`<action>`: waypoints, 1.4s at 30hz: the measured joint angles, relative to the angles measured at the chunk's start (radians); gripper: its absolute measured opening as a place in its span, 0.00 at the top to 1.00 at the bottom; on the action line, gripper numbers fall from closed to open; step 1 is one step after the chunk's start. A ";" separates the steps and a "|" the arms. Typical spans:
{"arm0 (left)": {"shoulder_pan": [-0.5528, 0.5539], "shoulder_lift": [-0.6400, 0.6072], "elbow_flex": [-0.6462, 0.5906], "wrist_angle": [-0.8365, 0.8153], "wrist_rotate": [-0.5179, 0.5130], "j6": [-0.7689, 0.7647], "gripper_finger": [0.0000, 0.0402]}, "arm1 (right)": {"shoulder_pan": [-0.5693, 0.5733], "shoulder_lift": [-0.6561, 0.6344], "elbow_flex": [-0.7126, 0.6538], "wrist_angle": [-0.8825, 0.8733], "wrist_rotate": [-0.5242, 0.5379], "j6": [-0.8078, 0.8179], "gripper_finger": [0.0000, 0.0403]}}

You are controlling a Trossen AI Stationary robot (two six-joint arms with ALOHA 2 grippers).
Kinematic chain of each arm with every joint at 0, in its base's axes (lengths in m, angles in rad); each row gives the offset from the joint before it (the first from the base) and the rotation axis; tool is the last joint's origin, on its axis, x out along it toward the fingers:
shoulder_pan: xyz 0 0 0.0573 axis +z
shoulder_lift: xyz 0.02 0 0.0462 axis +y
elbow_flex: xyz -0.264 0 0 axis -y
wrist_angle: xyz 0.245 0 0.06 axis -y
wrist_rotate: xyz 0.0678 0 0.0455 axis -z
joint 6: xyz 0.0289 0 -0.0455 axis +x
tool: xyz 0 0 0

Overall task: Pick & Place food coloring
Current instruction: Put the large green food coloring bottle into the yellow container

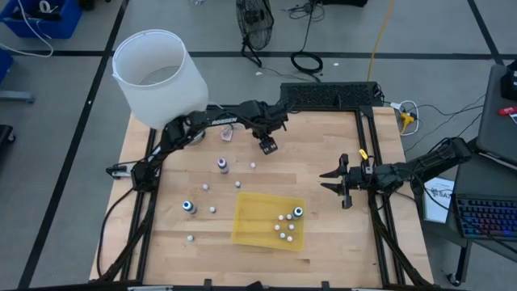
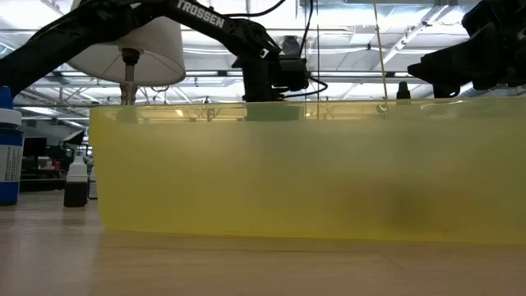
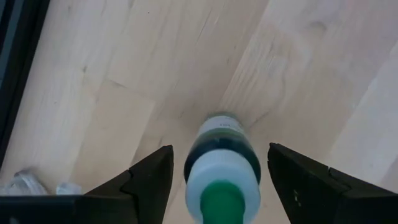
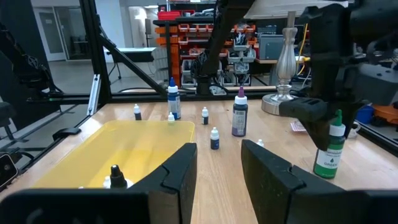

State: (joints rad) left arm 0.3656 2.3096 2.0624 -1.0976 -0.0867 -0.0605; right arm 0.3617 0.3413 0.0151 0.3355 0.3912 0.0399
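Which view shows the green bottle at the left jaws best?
Left wrist view: the green bottle stands centred between open jaws, untouched. Right wrist view shows it side-on, upright, label visible. High view: hidden under the left gripper. Low view: not visible.

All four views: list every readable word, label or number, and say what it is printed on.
"TROSSEN" — on the left arm, low view.
"GREEN" — on the label of the green-capped bottle between the left gripper's fingers, right wrist view.
Left arm lettering in the high view: too small to read.
Tall blue bottle's label: print too blurred to read.
Orange bins behind the table: no legible text.
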 joint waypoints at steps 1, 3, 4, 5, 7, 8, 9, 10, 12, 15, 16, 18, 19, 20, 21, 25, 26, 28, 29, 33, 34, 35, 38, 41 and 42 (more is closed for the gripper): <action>0.000 -0.001 0.000 0.000 0.000 0.000 0.36 | 0.000 0.000 0.000 0.000 0.000 0.000 0.72; 0.000 -0.003 0.000 0.000 -0.001 0.000 0.35 | 0.000 0.000 0.000 0.000 0.000 0.000 0.72; 0.000 -0.003 0.000 0.000 -0.001 0.000 0.35 | 0.000 0.000 0.000 0.000 0.000 0.000 0.72; 0.000 -0.003 0.000 0.000 -0.001 0.000 0.35 | 0.000 0.000 0.000 0.000 0.000 0.000 0.72; 0.000 -0.003 0.000 0.000 -0.002 0.000 0.35 | 0.000 0.000 0.000 0.000 0.000 0.000 0.72; 0.000 -0.003 0.000 0.000 -0.002 0.000 0.36 | 0.000 0.000 0.000 0.000 0.000 0.000 0.72; 0.000 -0.003 0.000 0.000 -0.002 0.000 0.37 | 0.000 0.000 0.000 0.000 0.000 0.000 0.72; 0.000 -0.003 0.000 0.000 -0.003 0.000 0.37 | 0.000 0.000 0.000 0.000 0.000 0.000 0.72; 0.000 -0.003 0.000 0.001 -0.015 0.000 0.39 | 0.000 0.000 0.000 0.000 0.000 0.000 0.72; 0.000 -0.003 0.000 0.002 -0.019 0.000 0.41 | 0.000 0.000 0.000 0.000 0.000 0.000 0.72; 0.000 -0.003 0.000 0.002 -0.019 0.000 0.42 | 0.000 0.000 0.000 0.000 0.000 0.000 0.72; 0.000 -0.003 0.000 0.002 -0.019 0.000 0.44 | 0.000 0.000 0.000 0.000 0.000 0.000 0.72; 0.000 -0.003 0.000 0.003 -0.019 0.001 0.45 | 0.000 0.000 0.000 0.000 0.000 0.000 0.72; 0.000 -0.003 0.000 0.003 -0.020 0.005 0.46 | 0.000 0.000 0.000 0.000 0.000 0.000 0.72; 0.000 -0.003 0.000 0.005 -0.020 0.010 0.47 | 0.000 0.000 0.000 0.000 0.000 0.000 0.72; 0.000 -0.003 0.000 0.034 -0.020 0.047 0.56 | 0.000 0.000 0.000 0.000 0.000 0.000 0.72; -0.002 -0.003 0.000 0.043 -0.020 0.059 0.60 | 0.000 0.000 0.000 0.000 0.000 0.000 0.72; -0.007 -0.003 0.002 0.060 -0.028 0.070 0.64 | 0.000 0.000 0.000 0.000 0.000 0.000 0.72; -0.010 -0.003 0.008 0.058 -0.042 0.074 0.64 | 0.000 0.000 0.000 0.000 0.000 0.000 0.72; -0.038 -0.024 0.047 -0.010 -0.146 0.086 0.64 | 0.000 0.000 0.000 0.000 0.000 0.000 0.72; -0.050 -0.034 0.065 -0.041 -0.170 0.086 0.64 | 0.000 0.000 0.000 0.000 0.000 0.000 0.72; -0.062 -0.045 0.087 -0.073 -0.186 0.086 0.64 | 0.000 0.000 0.000 0.000 0.000 0.000 0.72; -0.114 -0.084 0.160 -0.171 -0.199 0.069 0.64 | 0.000 0.000 0.000 0.000 0.000 0.000 0.72; -0.189 -0.126 0.239 -0.264 -0.199 0.012 0.64 | 0.000 0.000 0.000 0.000 0.000 0.000 0.72; -0.219 -0.142 0.260 -0.289 -0.199 -0.012 0.64 | 0.000 0.000 0.000 -0.001 0.000 0.000 0.72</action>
State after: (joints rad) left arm 0.1469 2.1681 2.3220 -1.3863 -0.2854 -0.0720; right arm 0.3616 0.3416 0.0149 0.3348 0.3910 0.0399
